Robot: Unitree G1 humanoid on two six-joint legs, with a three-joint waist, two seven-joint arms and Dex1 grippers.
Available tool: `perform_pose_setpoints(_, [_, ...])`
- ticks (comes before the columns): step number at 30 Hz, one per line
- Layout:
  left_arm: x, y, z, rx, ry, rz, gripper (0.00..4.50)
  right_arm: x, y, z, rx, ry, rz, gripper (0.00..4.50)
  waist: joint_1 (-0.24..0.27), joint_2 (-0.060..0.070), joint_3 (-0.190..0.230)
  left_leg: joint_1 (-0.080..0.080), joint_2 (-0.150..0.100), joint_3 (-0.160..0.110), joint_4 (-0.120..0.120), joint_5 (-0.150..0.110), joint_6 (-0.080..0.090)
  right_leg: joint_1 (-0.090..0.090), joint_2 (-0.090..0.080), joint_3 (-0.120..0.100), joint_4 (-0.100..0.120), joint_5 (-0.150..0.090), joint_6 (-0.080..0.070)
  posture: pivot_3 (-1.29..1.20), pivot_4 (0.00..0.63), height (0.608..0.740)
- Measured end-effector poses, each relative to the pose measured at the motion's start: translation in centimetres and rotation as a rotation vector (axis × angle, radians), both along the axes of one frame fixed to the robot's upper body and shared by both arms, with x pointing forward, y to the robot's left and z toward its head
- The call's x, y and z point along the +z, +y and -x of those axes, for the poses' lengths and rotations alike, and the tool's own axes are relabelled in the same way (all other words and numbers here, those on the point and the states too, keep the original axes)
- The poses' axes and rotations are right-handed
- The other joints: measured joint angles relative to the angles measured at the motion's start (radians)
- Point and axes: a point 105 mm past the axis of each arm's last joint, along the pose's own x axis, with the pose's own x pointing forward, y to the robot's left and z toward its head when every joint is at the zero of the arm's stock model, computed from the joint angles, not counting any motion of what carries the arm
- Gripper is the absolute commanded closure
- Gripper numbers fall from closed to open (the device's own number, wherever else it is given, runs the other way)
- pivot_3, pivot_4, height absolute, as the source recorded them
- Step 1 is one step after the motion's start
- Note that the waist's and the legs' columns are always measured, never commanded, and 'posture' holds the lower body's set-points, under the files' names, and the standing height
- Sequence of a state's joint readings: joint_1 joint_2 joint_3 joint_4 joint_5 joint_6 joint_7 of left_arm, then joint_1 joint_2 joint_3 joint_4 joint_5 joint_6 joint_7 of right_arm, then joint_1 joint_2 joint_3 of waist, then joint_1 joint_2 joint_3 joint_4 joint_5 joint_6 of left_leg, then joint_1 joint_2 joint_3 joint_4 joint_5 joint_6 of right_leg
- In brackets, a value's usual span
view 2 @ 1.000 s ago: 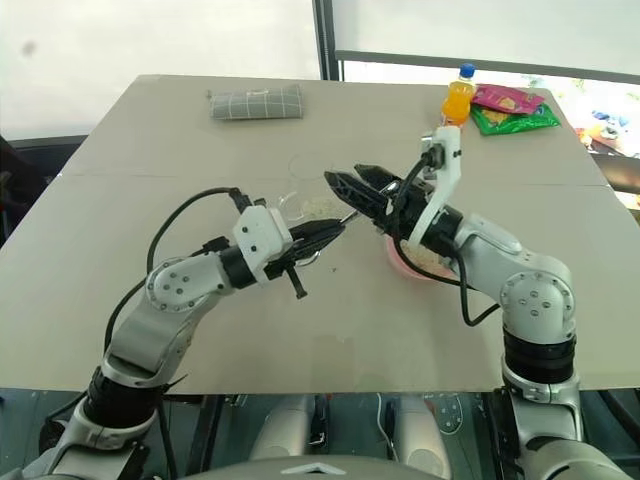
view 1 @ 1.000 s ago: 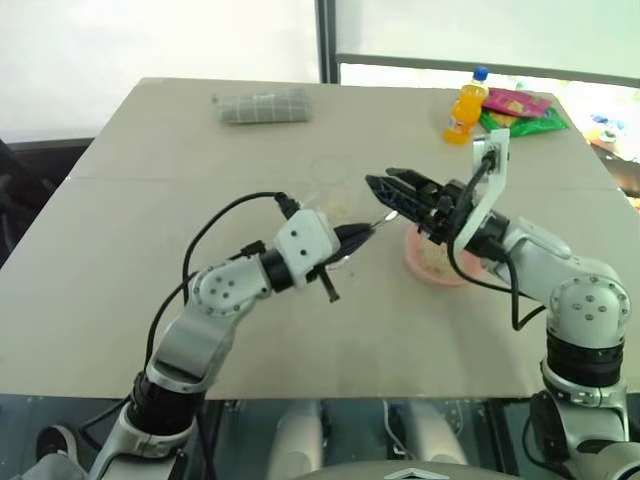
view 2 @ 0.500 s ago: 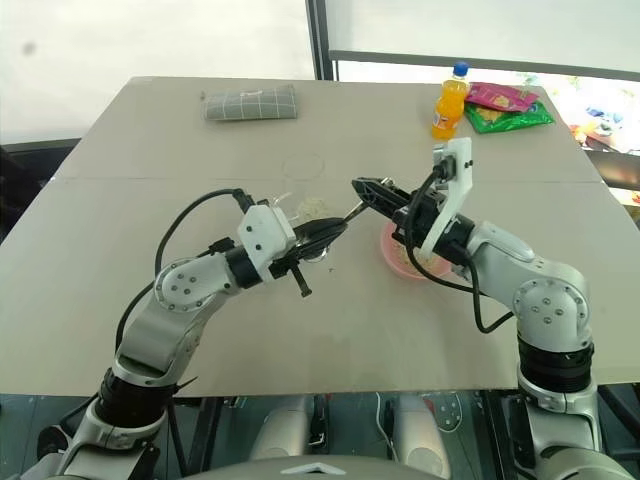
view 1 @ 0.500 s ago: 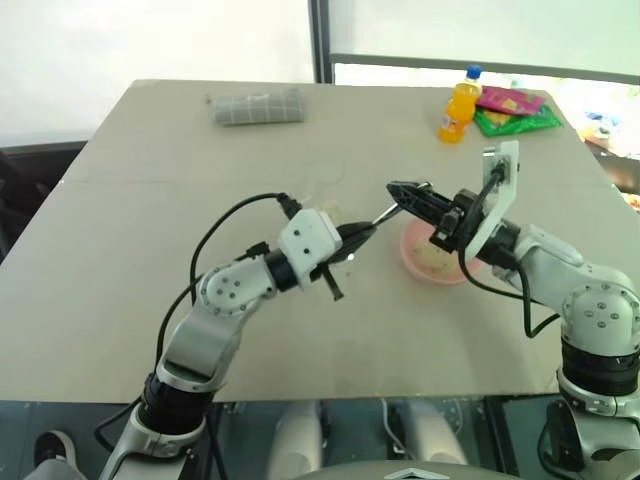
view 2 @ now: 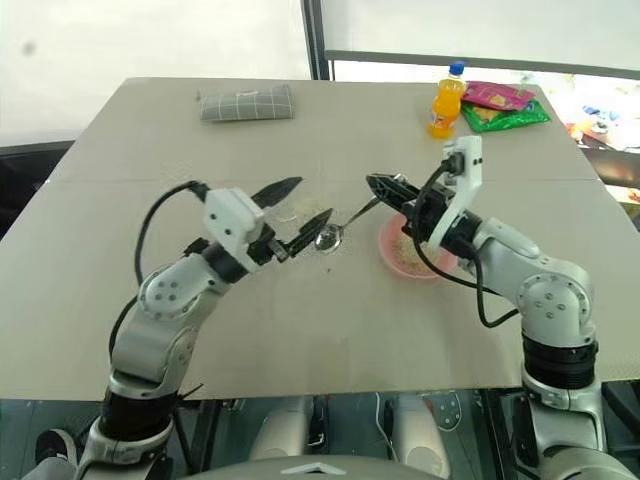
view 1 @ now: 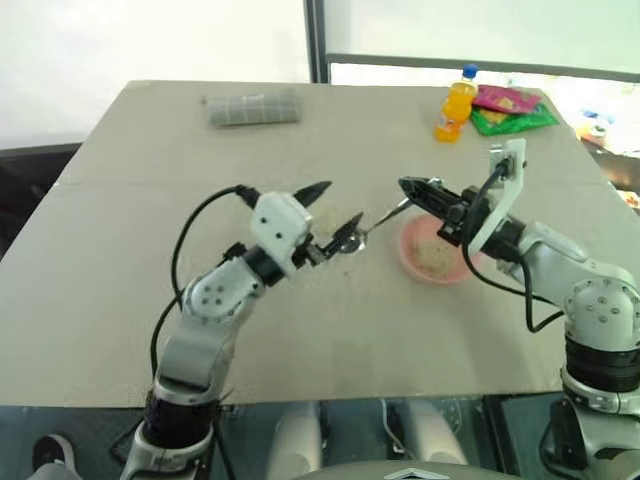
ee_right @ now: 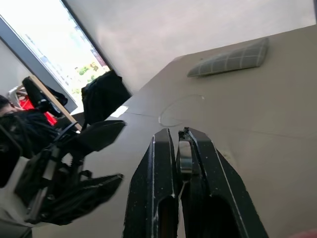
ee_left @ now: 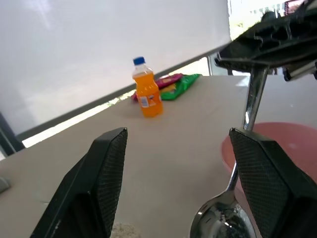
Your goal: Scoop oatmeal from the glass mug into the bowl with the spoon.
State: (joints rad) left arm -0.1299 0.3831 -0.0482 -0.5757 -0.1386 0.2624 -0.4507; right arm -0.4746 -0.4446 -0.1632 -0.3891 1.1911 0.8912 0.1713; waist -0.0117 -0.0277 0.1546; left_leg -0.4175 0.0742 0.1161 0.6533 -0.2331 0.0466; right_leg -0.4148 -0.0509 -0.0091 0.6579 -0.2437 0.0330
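- Left eye view: the left gripper [view 1: 333, 212] stands with its fingers spread apart, holding nothing, hovering above the table [view 1: 120, 250].
- The spoon [view 1: 372, 224] hangs between the two arms, bowl end just beside the left fingertips.
- The right gripper [view 1: 410, 188] is clenched on the spoon's handle.
- The bowl [view 1: 432, 257], pink, sits under the right arm, oatmeal [view 1: 436, 255] inside.

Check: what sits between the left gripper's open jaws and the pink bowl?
In the head views, the spoon's bowl end, held by the right gripper, lies between the left gripper and the bowl.
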Motion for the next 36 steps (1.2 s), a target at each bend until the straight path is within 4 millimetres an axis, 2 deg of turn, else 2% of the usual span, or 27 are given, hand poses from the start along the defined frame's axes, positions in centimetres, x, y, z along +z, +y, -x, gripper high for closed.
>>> perform_pose_setpoints(4, [-1.6,2.2,-0.9,0.213,-0.027,-0.034,1.32,-0.1,-2.1,-1.1,-0.079,0.011,0.000,4.50,0.005,0.000,0.000,0.001,0.000,-0.001,0.000,0.000,0.000,0.000,0.000,-0.001,0.001,0.000,0.000,0.00,0.150,0.740])
perform_pose_setpoints(8, [-2.9,3.9,-2.4,0.354,0.001,0.010,1.32,0.4,-3.9,-2.0,-0.147,0.002,-0.015,4.50,0.003,0.000,0.000,0.001,0.000,0.000,0.001,0.000,0.000,0.000,0.000,0.000,0.001,0.000,0.000,0.00,0.150,0.740])
perform_pose_setpoints(9, [-3.6,4.3,-2.9,0.378,0.020,0.009,1.32,0.9,-4.3,-2.3,-0.167,-0.013,-0.024,4.50,0.003,0.000,0.000,0.001,0.000,0.000,0.001,0.000,0.000,0.000,0.000,0.000,0.001,0.000,0.000,0.00,0.150,0.740])
perform_pose_setpoints(16, [-4.9,4.9,-5.0,0.411,0.034,-0.007,1.32,2.3,-6.4,-3.5,-0.284,-0.045,-0.057,4.50,0.003,0.000,0.000,0.000,0.000,0.000,0.000,0.000,0.000,0.000,0.000,0.000,0.000,0.000,0.000,0.00,0.150,0.740])
perform_pose_setpoints(20, [-5.7,5.3,-5.7,0.422,0.046,-0.010,1.32,2.1,-6.7,-3.7,-0.310,-0.041,-0.052,4.50,0.002,0.000,0.000,0.000,0.000,0.000,0.000,0.000,0.000,0.000,0.000,0.000,0.000,0.000,0.000,0.00,0.150,0.740])
perform_pose_setpoints(26, [-4.8,6.6,-7.8,0.478,0.022,0.026,1.32,1.9,-6.7,-3.9,-0.329,-0.034,-0.048,4.50,0.002,0.000,0.000,0.000,0.000,0.000,0.000,0.000,0.000,0.000,0.000,-0.001,0.001,0.000,0.000,0.00,0.150,0.740])
perform_pose_setpoints(32, [-5.5,6.4,-9.2,0.476,0.059,0.040,1.32,1.7,-6.8,-4.0,-0.344,-0.037,-0.034,4.50,0.003,0.000,0.000,-0.001,0.000,0.000,0.000,0.000,0.000,0.000,0.000,-0.001,0.000,0.000,0.000,0.00,0.150,0.740])
perform_pose_setpoints(34, [-5.7,6.4,-9.5,0.474,0.063,0.037,1.85,1.7,-6.8,-4.1,-0.348,-0.038,-0.029,4.50,0.002,0.000,0.000,-0.001,0.000,0.000,0.000,0.000,0.000,0.000,0.000,-0.001,0.001,0.000,0.000,0.00,0.150,0.740])
perform_pose_setpoints(36, [-5.7,6.4,-9.9,0.478,0.063,0.038,2.59,1.7,-6.9,-4.1,-0.351,-0.039,-0.026,4.50,0.002,0.000,0.000,-0.001,0.000,0.000,0.000,0.000,0.000,0.000,0.000,-0.002,0.001,0.000,0.000,0.00,0.150,0.740])
